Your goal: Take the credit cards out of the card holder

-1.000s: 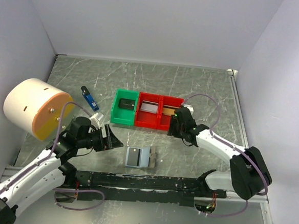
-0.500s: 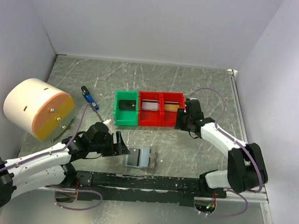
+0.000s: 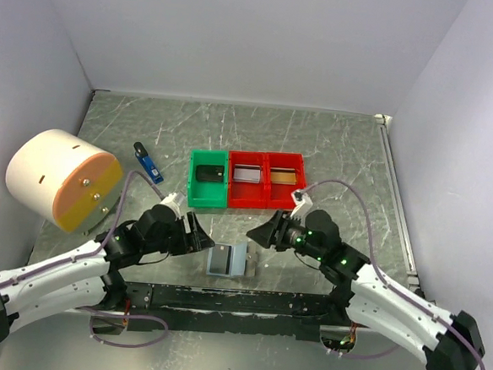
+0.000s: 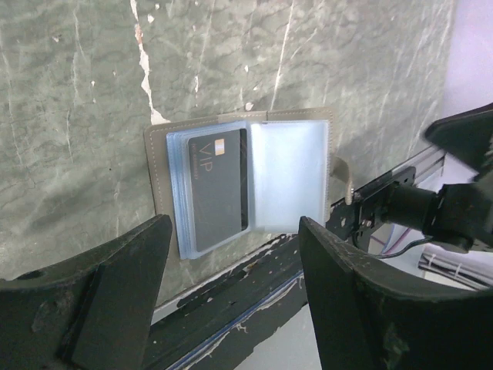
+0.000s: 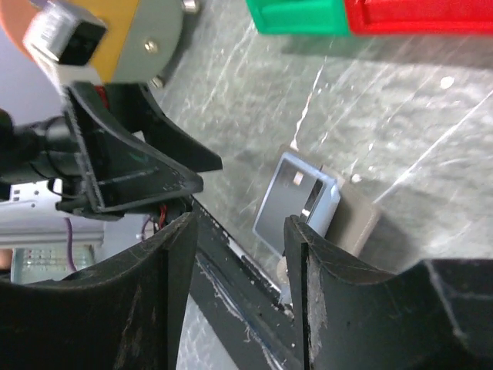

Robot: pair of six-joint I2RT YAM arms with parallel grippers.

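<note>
Your left claw and right claw hang open, empty, flanking the open holder; its card isn't out.

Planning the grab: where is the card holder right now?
Top view: the card holder lies open by the table's near edge, between the left gripper and right gripper, nearer than the green tray.

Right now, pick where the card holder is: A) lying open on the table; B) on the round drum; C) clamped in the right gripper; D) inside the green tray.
A: the card holder lies open on the table, a dark card in one pocket, with the left gripper and right gripper open and off it.
</note>
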